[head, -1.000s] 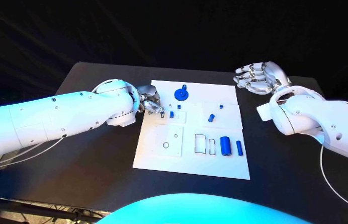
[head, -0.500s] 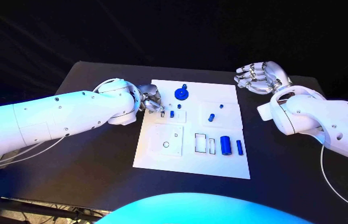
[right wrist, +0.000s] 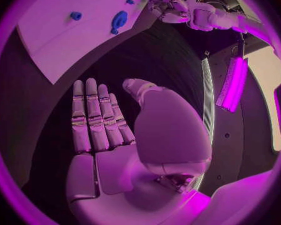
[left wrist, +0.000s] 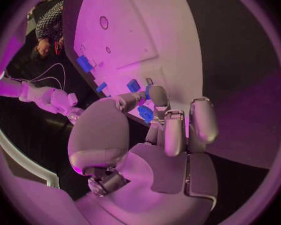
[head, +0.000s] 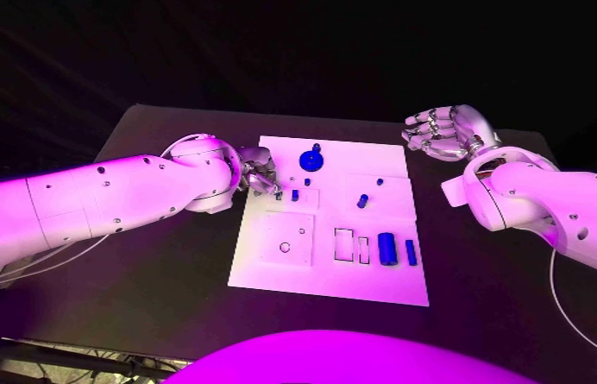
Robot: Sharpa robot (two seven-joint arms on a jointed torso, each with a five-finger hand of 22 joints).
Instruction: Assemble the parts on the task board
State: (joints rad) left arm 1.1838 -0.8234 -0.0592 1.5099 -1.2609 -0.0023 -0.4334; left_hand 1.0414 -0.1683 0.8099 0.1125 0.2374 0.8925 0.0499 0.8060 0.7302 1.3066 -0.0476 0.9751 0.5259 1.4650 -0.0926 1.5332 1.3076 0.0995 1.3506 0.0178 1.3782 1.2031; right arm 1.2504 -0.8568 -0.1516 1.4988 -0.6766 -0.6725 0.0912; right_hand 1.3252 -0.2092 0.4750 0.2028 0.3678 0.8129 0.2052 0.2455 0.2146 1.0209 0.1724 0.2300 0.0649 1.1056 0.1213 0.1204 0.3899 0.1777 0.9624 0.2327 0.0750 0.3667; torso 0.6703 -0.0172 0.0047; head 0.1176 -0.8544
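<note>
Black table (head: 149,263), pale cables (head: 37,259) trailing off its edge

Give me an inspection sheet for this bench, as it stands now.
Surface: black table, mostly bare.
Job's things: white board mid-table; blue parts lie on it, including a disc and a cylinder.
Clutter: nothing seen.
Robot hands: left robot hand at the board's left edge, fingertips down by a small part; whether it grips one, cannot tell. Right robot hand open, off the board.
Cables: thin cable under the left arm.
Surroundings: dark.
</note>
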